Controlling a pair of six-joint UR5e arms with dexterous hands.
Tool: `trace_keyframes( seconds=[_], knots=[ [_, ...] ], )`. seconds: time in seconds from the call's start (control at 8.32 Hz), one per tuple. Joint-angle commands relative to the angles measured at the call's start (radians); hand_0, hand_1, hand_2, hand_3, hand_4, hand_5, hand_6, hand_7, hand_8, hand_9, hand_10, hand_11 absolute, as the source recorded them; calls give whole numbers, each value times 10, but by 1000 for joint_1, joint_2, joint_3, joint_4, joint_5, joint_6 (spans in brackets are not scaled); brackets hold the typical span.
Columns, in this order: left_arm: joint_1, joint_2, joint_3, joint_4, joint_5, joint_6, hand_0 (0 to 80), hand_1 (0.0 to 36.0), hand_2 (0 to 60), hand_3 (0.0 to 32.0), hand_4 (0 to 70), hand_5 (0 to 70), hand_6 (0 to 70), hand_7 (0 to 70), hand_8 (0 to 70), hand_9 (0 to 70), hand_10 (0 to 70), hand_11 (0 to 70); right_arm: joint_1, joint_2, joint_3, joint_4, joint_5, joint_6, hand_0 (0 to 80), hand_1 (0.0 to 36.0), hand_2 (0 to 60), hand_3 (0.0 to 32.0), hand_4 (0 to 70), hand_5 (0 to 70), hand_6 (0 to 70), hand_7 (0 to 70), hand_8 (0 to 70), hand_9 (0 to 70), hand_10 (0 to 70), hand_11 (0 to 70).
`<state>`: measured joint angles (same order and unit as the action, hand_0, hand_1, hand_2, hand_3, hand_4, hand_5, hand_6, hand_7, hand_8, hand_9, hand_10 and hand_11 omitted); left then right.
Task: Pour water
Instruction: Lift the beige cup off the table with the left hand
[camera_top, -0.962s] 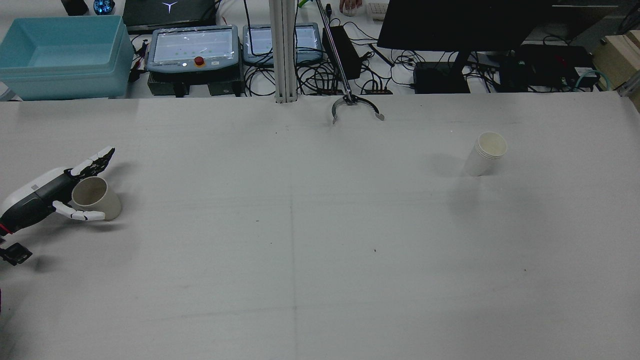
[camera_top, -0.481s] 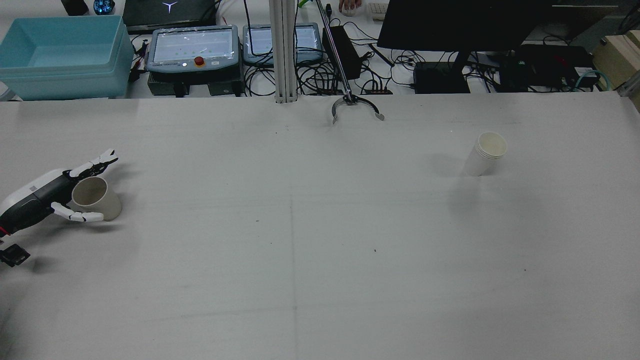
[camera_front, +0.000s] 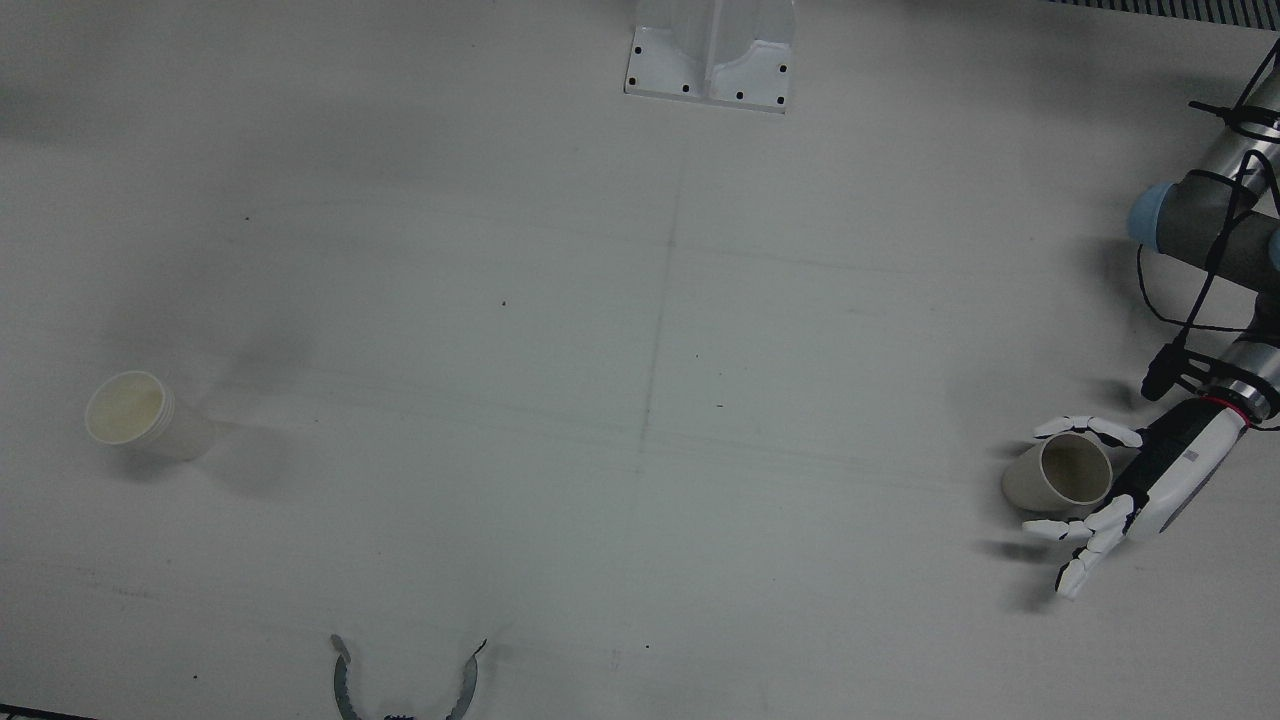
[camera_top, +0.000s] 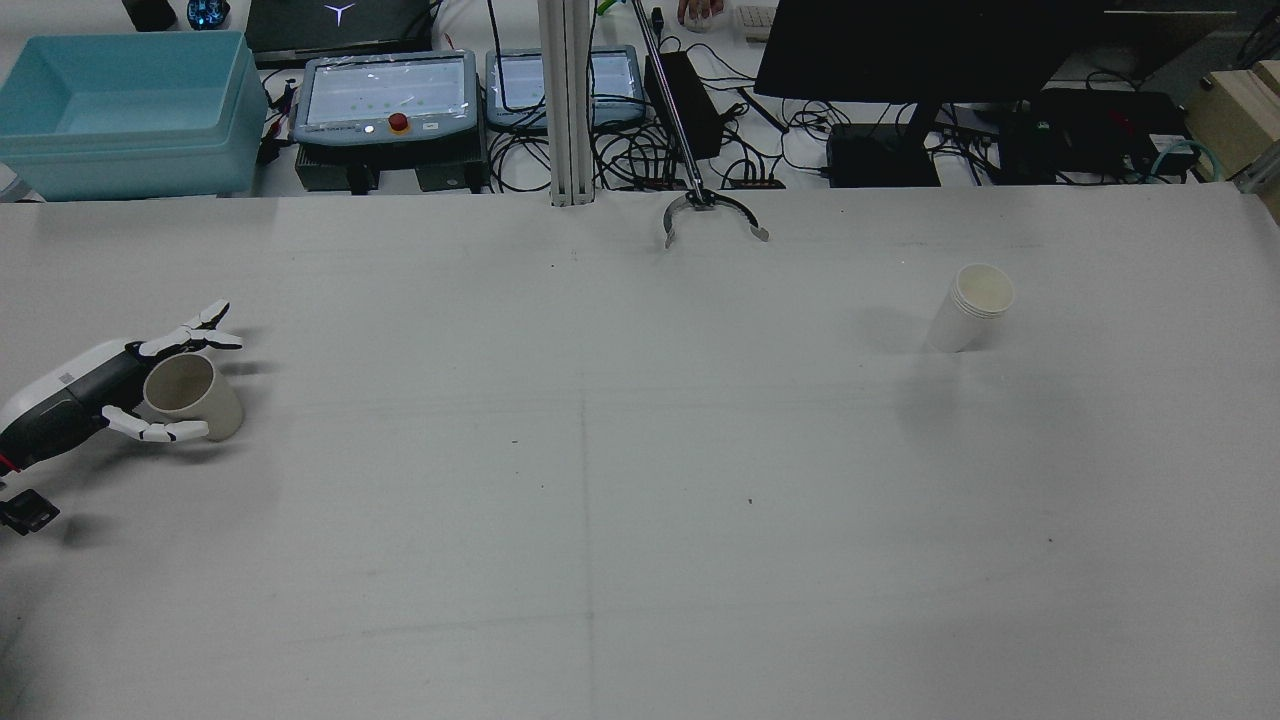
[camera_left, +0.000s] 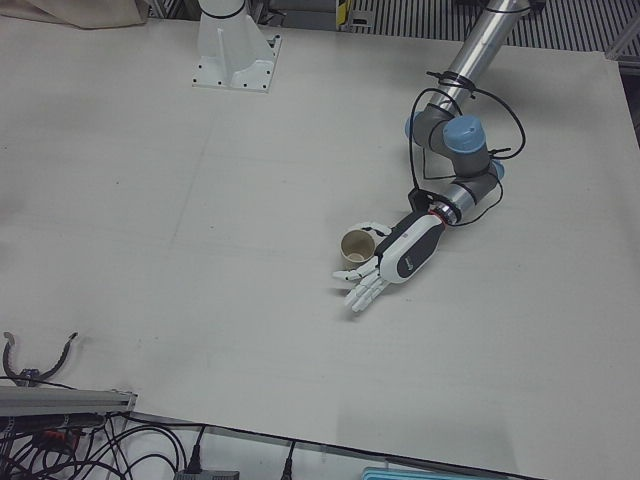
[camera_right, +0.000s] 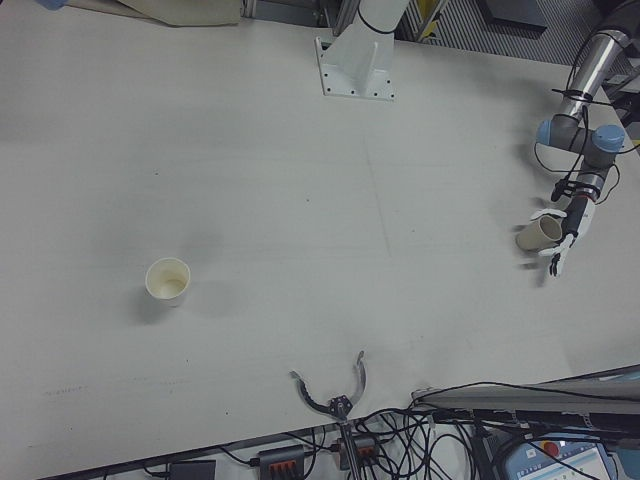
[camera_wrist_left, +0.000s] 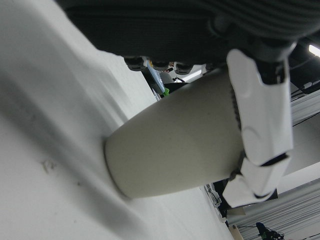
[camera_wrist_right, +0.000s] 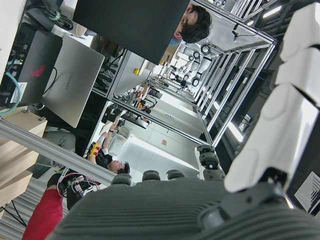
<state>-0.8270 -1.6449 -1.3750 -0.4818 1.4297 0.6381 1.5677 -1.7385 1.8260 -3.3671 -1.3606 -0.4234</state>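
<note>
Cup (camera_top: 194, 396) upright between spread fingers of left hand (camera_top: 95, 388), not clamped.

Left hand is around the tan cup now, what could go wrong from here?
The left hand is not closed yet: its fingers flank the tan cup, so a lift now might slip. Closing hard may crush its thin wall. The white cup stack stands far across the table, so contents may spill on the way.
</note>
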Motion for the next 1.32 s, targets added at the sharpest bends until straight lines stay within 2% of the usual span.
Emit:
trace_keyframes(
  seconds=[0.0, 0.12, 0.36, 0.48, 0.6, 0.72, 0.84, 0.96, 1.08, 1.2],
  knots=[
    [-1, -3, -6, 12, 3, -2, 506, 236, 343, 0, 329, 334, 3, 64, 0, 0, 19, 42, -1, -1, -1, 0, 0, 0, 454, 137, 113, 42, 0, 0, 0, 0, 0, 0, 0, 0],
    [0, -9, -9, 32, 3, -23, 512, 239, 337, 0, 344, 358, 8, 71, 0, 0, 23, 48, -2, -1, -4, 0, 0, 0, 454, 136, 114, 42, 0, 0, 0, 0, 0, 0, 0, 0],
    [0, -9, -13, 45, 3, -37, 512, 263, 413, 0, 330, 372, 10, 72, 0, 0, 25, 51, -2, 1, -5, 0, 0, 0, 453, 136, 113, 42, 0, 0, 0, 0, 0, 0, 0, 0],
    [-1, -9, -18, 46, 5, -43, 509, 277, 476, 0, 325, 384, 13, 75, 0, 1, 26, 54, -2, 4, -5, 0, 0, 0, 454, 136, 114, 42, 0, 0, 0, 0, 0, 0, 0, 0],
    [-1, -9, -50, 87, 3, -82, 508, 298, 568, 0, 325, 404, 14, 76, 0, 1, 24, 52, -2, 7, -4, 0, 0, 8, 455, 137, 118, 36, 0, 0, 0, 0, 0, 0, 0, 0],
    [-3, -6, -90, 116, 5, -92, 502, 314, 600, 0, 315, 414, 14, 75, 0, 1, 23, 51, -2, 11, -1, 0, 0, 11, 457, 140, 126, 34, 0, 0, 0, 0, 0, 0, 0, 0],
    [-3, -6, -129, 156, 3, -104, 496, 325, 600, 0, 309, 422, 15, 77, 0, 1, 24, 53, -2, 14, -4, -2, 0, 8, 458, 140, 127, 32, 0, 0, 0, 0, 0, 0, 0, 0],
    [-3, -9, -157, 192, 5, -127, 485, 356, 600, 0, 312, 448, 18, 80, 0, 2, 26, 58, -5, 16, -7, 0, 3, -4, 455, 138, 127, 28, 0, 0, 0, 0, 0, 0, 0, 0],
    [-3, -9, -198, 233, 5, -147, 472, 360, 600, 0, 325, 467, 22, 85, 0, 3, 29, 62, -8, 46, -29, 0, 5, -35, 455, 136, 132, 22, 0, 6, 0, 0, 0, 0, 0, 0],
    [-7, -6, -273, 297, 5, -147, 465, 360, 600, 0, 311, 477, 23, 84, 0, 2, 30, 65, -12, 115, -89, 0, 8, -46, 456, 138, 138, 20, 0, 8, 0, 0, 0, 0, 0, 0]
  ],
)
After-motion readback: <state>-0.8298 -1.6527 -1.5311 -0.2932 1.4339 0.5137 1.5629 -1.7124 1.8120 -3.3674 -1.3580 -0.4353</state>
